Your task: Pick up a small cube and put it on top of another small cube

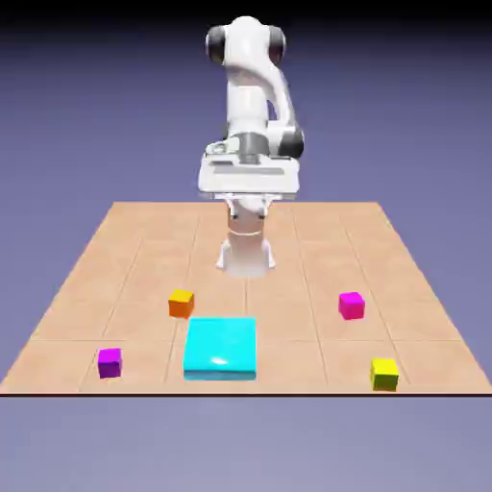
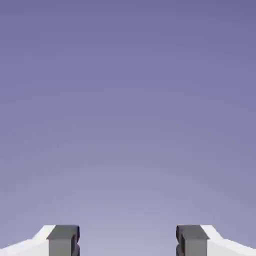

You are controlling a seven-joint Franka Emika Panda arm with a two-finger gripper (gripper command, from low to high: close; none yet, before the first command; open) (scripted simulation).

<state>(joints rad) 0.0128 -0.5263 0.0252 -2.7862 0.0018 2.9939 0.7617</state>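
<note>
Backdrop: plain blue-violet, darkening to near black along the top of the exterior view
Counter (image 1: 298, 336): tan with faint grid lines, its front edge a thin dark strip
Hand (image 2: 128, 240): released, its two grey tips well apart with only backdrop between them; the tips are cut off by the bottom edge of the hand view
Hand from outside: up in front of the white arm (image 1: 248, 86) — its fingers are hard to make out against the white parts behind
Magenta-pink cube (image 1: 352, 307): on the counter, toward the exterior view's right, well apart from the hand
Yellow cube (image 1: 384, 375): near the front edge at the exterior view's right, nearer the camera than the magenta-pink cube; its front face is in dark shade
Cyan slab (image 1: 221, 349): flat, left of the middle
Orange cube (image 1: 181, 304): just beyond the slab's far left corner
Purple cube (image 1: 110, 363): toward the exterior view's left, near the front edge — front face very dark
Cube undersides: hidden
Hand view: backdrop only, apart from the tips and their white mounts
</note>
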